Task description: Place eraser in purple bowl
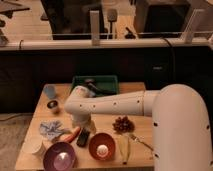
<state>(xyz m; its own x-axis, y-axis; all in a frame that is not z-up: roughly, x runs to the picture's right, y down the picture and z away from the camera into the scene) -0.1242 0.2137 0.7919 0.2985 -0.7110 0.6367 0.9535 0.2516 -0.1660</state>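
The eraser (83,138), a small black oblong block, lies on the wooden table (145,120) between the orange carrot (71,135) and the orange-brown bowl (102,146). The purple bowl (60,156) stands at the table's front left, just left of and nearer than the eraser. My gripper (82,127) hangs below the white wrist, directly over the eraser's far end. I cannot tell whether it touches the eraser.
A white cup (33,146) stands left of the purple bowl, with a crumpled cloth (51,129) behind it. A green tray (95,84) and a blue cup (49,91) are at the back. Grapes (122,124) and a long-handled tool (141,141) lie on the right.
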